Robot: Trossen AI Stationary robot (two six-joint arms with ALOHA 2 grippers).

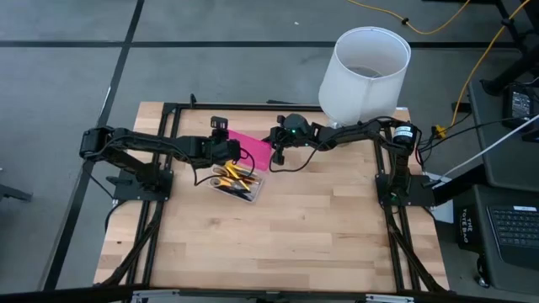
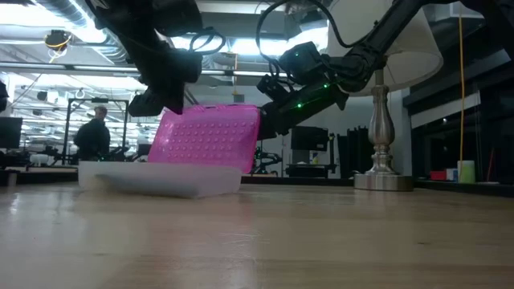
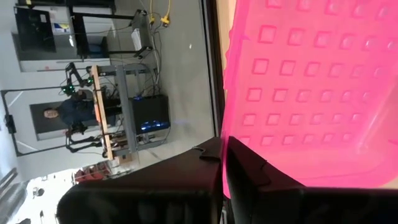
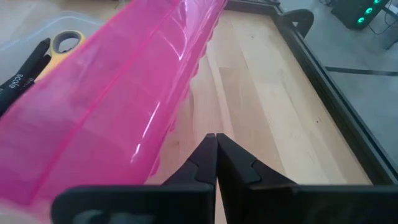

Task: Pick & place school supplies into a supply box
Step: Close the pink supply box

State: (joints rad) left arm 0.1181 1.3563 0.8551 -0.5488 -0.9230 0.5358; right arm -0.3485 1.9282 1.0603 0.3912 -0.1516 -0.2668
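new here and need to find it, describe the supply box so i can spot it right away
On the wooden table, look between the two grippers, near the white lampshade. The supply box is a clear tray of pens with a hot-pink lid propped open, the only pink thing there.

Supply box (image 1: 238, 187) contents too small to sort in the high view: only yellow and dark bits. Pink lid (image 4: 99, 118) hides most of the scissors (image 4: 37, 53) in the right wrist view. Lampshade (image 2: 401, 48) cut off at the low view's top.
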